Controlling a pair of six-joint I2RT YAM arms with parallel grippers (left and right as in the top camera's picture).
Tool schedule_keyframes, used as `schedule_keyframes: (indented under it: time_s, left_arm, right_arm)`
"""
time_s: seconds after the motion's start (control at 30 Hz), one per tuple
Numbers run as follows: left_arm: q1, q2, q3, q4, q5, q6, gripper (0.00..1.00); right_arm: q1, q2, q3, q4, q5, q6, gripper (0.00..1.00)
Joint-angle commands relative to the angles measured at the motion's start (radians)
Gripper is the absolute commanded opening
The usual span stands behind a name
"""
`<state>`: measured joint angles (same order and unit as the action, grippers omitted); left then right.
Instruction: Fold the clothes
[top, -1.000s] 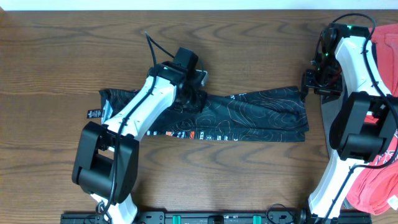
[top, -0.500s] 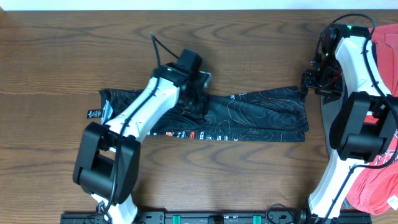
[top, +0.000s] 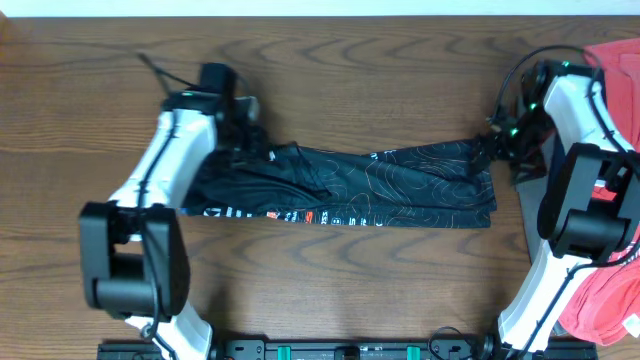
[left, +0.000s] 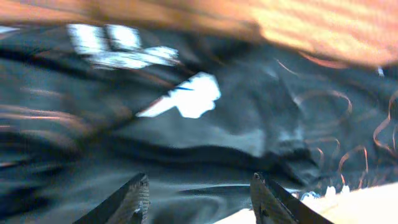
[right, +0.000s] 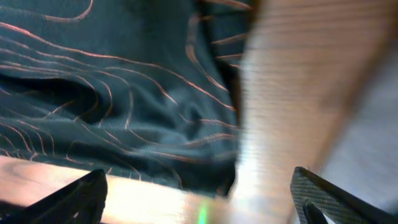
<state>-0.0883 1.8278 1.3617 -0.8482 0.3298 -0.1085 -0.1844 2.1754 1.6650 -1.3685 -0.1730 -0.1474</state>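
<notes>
- Now, the black jersey (top: 350, 188) lies mid-table, its long axis running left to right.
- Left gripper (left: 198, 190) is over its left end, jaws partly apart, seemingly empty; the view is blurred.
- Right gripper (top: 487, 150) is at the right end's far corner, jaws wide, empty.

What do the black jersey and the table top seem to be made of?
Black jersey: seemingly a thin synthetic sports knit with a slight sheen; it lies in soft, shallow folds, and its orange contour lines and white lettering look printed.
Table: dark brown wood or wood-look laminate, matte; grain runs across it, but the pictures cannot tell which.
</notes>
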Motion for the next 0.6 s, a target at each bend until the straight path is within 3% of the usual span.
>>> schedule_keyframes:
  time_s: [0.0, 0.17, 0.27, 0.47, 0.57]
  left_arm:
    - [0.088, -0.068, 0.005, -0.005, -0.01, -0.013, 0.56]
    - [0.189, -0.101, 0.005, -0.024, -0.01, -0.013, 0.56]
    - [0.219, -0.101, 0.004, -0.043, -0.01, -0.013, 0.56]
    - [0.228, -0.101, 0.003, -0.048, -0.01, -0.012, 0.57]
    - [0.228, -0.101, 0.003, -0.048, -0.01, -0.012, 0.57]
  right_arm:
    - [-0.004, -0.015, -0.092, 0.066, -0.072, -0.085, 0.95]
    - [-0.004, -0.015, -0.222, 0.192, -0.188, -0.086, 0.99]
    - [-0.004, -0.015, -0.272, 0.235, -0.267, -0.085, 0.96]
    - [0.001, -0.015, -0.3, 0.231, -0.307, -0.085, 0.77]
    - [0.007, -0.015, -0.3, 0.238, -0.306, -0.066, 0.56]
